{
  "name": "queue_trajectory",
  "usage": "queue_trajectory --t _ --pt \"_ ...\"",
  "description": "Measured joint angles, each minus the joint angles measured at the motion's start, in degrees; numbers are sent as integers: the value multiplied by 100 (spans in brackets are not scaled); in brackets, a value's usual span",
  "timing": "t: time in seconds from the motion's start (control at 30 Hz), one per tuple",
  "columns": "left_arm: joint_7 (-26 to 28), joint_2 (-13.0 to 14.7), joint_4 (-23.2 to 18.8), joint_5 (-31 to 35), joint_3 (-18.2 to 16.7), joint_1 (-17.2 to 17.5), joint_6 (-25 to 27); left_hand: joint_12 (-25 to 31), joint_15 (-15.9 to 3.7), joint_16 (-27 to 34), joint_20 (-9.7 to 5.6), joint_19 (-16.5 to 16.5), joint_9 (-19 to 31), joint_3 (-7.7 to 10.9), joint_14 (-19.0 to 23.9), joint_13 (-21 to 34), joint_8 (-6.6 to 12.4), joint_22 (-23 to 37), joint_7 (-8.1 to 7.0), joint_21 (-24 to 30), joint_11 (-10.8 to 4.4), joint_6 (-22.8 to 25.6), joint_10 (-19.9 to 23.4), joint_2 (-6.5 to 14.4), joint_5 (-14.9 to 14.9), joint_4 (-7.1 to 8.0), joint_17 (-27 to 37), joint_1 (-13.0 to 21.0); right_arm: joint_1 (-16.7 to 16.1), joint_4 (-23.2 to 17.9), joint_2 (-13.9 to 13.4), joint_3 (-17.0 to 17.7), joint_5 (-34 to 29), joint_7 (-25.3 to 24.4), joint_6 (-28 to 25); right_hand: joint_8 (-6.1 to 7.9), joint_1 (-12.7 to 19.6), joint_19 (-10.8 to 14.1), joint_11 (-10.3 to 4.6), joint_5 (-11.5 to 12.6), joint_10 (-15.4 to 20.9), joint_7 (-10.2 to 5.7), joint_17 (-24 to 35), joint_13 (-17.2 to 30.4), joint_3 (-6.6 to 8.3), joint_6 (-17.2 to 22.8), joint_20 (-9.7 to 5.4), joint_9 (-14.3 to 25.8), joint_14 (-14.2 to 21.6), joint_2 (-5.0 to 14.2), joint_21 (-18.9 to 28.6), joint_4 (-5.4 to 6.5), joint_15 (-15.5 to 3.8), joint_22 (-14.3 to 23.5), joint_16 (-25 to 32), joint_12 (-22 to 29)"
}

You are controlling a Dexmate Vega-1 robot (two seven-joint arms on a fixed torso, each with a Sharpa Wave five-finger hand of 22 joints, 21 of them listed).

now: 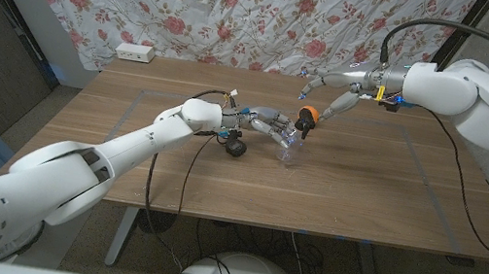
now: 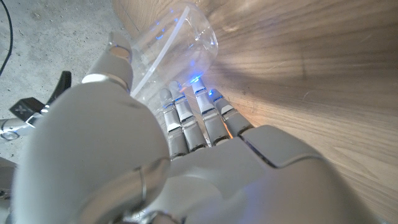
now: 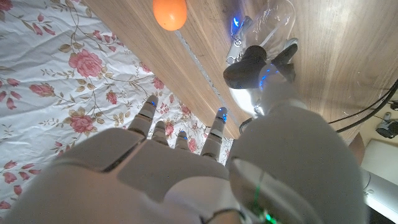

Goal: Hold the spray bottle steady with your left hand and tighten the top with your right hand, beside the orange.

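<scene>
The clear spray bottle (image 1: pixel 291 151) stands upright on the wooden table (image 1: pixel 383 193), and my left hand (image 1: pixel 265 121) grips its body. Its black spray top (image 1: pixel 304 127) points toward the orange (image 1: pixel 306 116), which sits just behind it. In the left wrist view my fingers (image 2: pixel 194 118) curl around the clear bottle (image 2: pixel 166 45). My right hand (image 1: pixel 342 92) hangs just right of the orange, fingers apart and reaching down toward the top. In the right wrist view the thumb (image 3: pixel 273 96) is close under the black top (image 3: pixel 245 67); whether it touches I cannot tell. The orange (image 3: pixel 169 12) lies beyond.
A white power strip (image 1: pixel 135 53) lies at the table's back left edge. A flowered curtain (image 1: pixel 245 9) hangs behind the table. A black cable (image 1: pixel 459 181) trails from my right arm across the table's right side.
</scene>
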Motion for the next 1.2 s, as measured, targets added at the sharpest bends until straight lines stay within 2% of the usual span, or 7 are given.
queue_trajectory --t 0.2,0.23,0.37,0.67,0.93,1.1,1.2 --pt "-19 -15 22 10 22 -27 -12 -11 0 0 0 0 0 0 0 8 0 0 0 0 0 0 0 0 32 0 0 0 16 75 19 -8 -22 -20 307 0 -2 0 0 0 0 30 0 0 -1 -30 0 0 0 0 0 1 0 0 0 0" --pt "-51 -15 22 23 22 -28 -19 -11 0 0 0 0 0 0 0 9 0 0 0 0 0 0 0 0 32 0 0 0 29 246 54 -13 -22 -26 331 -31 -10 0 0 21 0 30 0 0 -19 -30 0 0 0 7 0 19 0 0 0 0" --pt "-71 -16 21 34 31 -36 -19 -17 0 0 0 0 1 0 0 11 0 0 0 0 0 0 0 0 32 0 0 0 29 380 84 -13 -22 -84 540 -46 -71 1 0 21 0 31 8 0 -25 -30 0 0 0 63 0 25 0 0 0 0" --pt "-86 -19 9 46 40 -40 -15 -39 0 1 0 0 1 0 0 41 0 0 0 0 -1 0 0 0 31 0 -1 0 2 612 142 -5 5 -181 830 -46 -46 1 0 63 0 30 15 0 -49 -30 0 -1 0 -61 0 49 0 0 0 0" --pt "-94 -52 55 49 44 -56 -35 -40 0 -38 0 0 1 0 0 43 0 0 0 0 -1 0 0 0 31 0 -1 0 -3 745 197 -2 44 -198 934 -46 -110 4 1 85 0 30 15 0 -66 -30 -3 -1 1 -59 0 65 0 0 0 0" --pt "-82 -59 79 50 44 -57 -70 -61 0 -38 0 0 0 0 0 42 0 0 0 0 2 0 4 0 30 0 -1 0 -6 816 242 -8 50 -203 944 -45 -115 -21 1 107 0 30 28 -1 -89 -30 -109 11 1 -55 0 89 0 0 0 0" --pt "-68 -61 91 50 39 -57 -88 -67 0 -38 0 0 0 0 0 41 0 0 0 0 22 0 28 0 30 0 -1 0 -8 842 260 -17 70 -203 944 -45 -223 -57 1 169 0 40 41 -1 -104 -13 -270 28 1 -82 0 104 0 -3 39 40"
